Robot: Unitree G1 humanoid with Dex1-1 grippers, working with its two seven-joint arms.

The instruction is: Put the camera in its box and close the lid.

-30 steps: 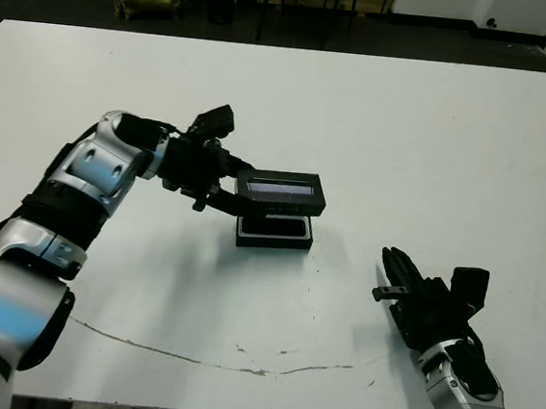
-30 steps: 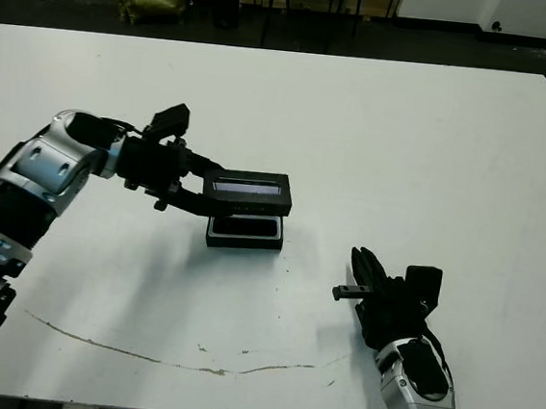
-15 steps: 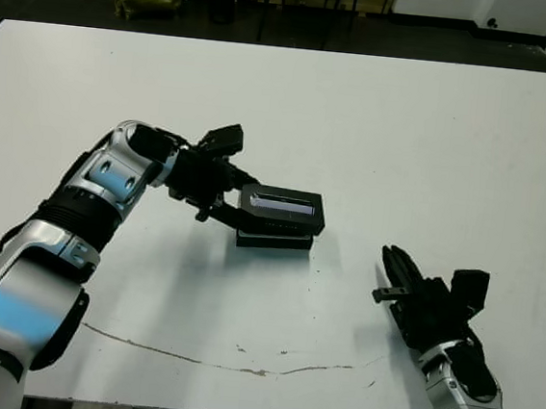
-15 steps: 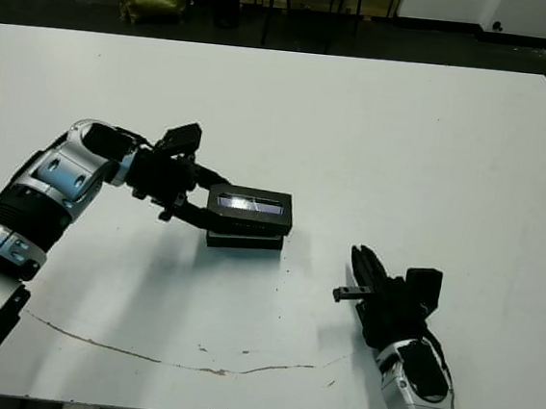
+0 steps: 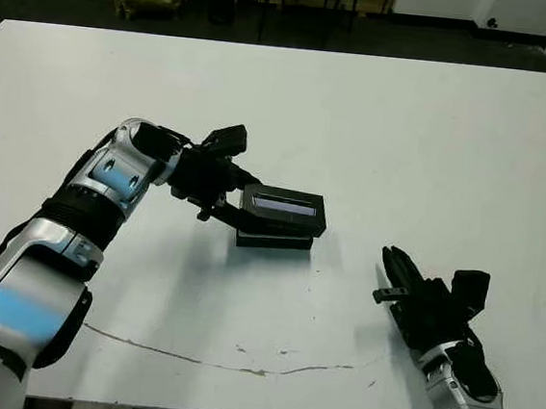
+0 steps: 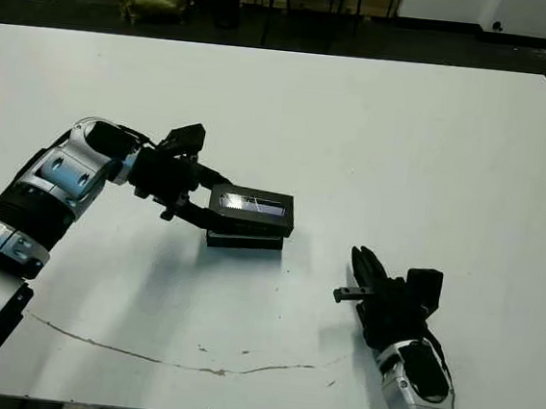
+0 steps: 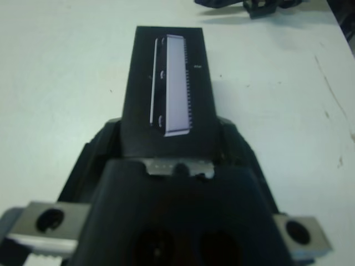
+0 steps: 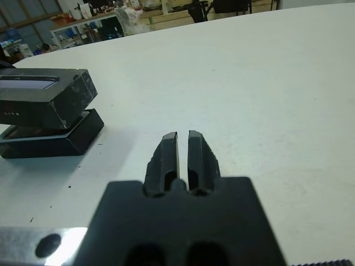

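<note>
Black and flat, the lid (image 5: pixel 283 211) with its long silvery-white stripe sits in the grip of the left gripper (image 5: pixel 236 206), whose two fingers are closed on its short end; the left wrist view shows the lid (image 7: pixel 168 102) running straight out from between the dark fingers, stripe uppermost; it hangs directly over the box (image 5: pixel 273 237), overlapping most of it, and the right wrist view shows the lid (image 8: pixel 45 97) tilted a little and not yet seated, the tray's dark wall (image 8: pixel 52 138) and a thin pale edge of lining still showing beneath it; whether the two touch along the far side I cannot tell; the camera itself cannot be made out, the lid covering the inside of the box.

Box and lid lie near the middle of the white table (image 5: pixel 423 151), a little toward the robot's left and well in from every edge; the left arm (image 5: pixel 100 188), silver with black joints, reaches in from the left edge; the right gripper (image 5: pixel 397 274) rests low near the front edge on the robot's right, well apart from the box, holding nothing, its two black fingers (image 8: pixel 168 155) drawn together with only a hairline gap between them; a thin dark scuff line (image 5: pixel 238 366) runs along the table surface close to the front edge.
</note>
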